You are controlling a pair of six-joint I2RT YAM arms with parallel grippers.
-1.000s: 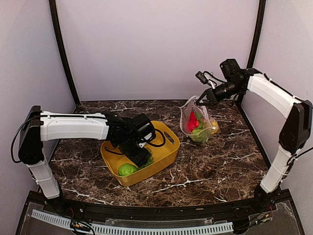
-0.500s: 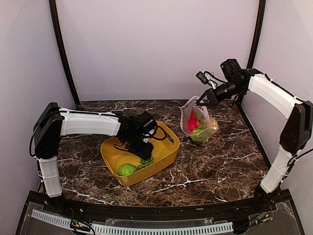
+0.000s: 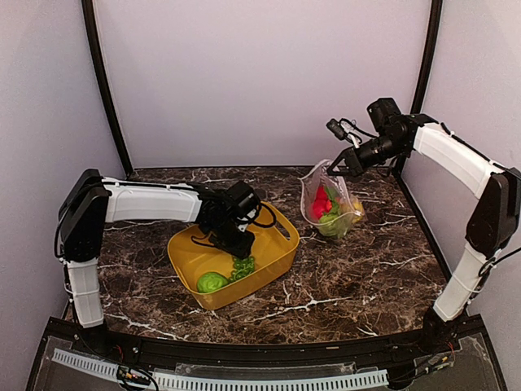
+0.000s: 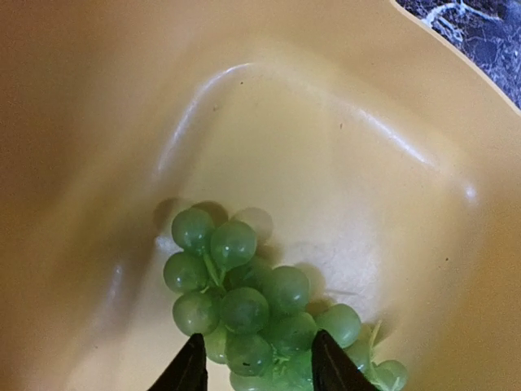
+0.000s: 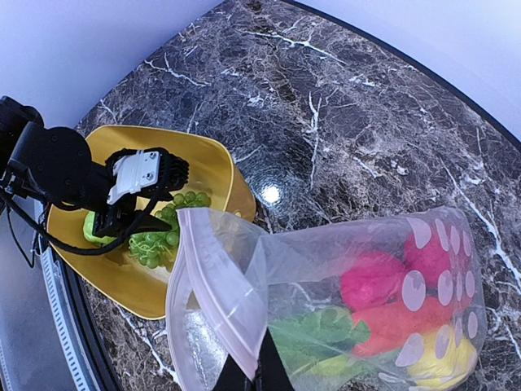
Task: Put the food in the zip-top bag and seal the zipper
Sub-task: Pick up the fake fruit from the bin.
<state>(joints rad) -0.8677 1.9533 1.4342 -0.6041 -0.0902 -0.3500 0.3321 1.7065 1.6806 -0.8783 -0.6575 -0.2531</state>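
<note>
The view is filled by the floor and curved walls of a yellow tub [image 4: 326, 122]. A bunch of green grapes [image 4: 244, 285] is seen low on its floor. The two dark fingers [image 4: 189, 371] of the left claw [image 4: 256, 364] are held apart at the bottom edge, the lowest grapes lying between them; contact cannot be judged. Dark marbled tabletop [image 4: 488, 32] is glimpsed past the rim, top right.

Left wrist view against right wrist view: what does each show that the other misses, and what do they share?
Only left wrist: a close look at the single grapes, with the left gripper straddling the bunch. Only right wrist: the zip-top bag pinched at its mouth by the right gripper, red, green and yellow food inside it, plus the marble table. Both: the grapes lying in the yellow tub with the left gripper over them.
</note>
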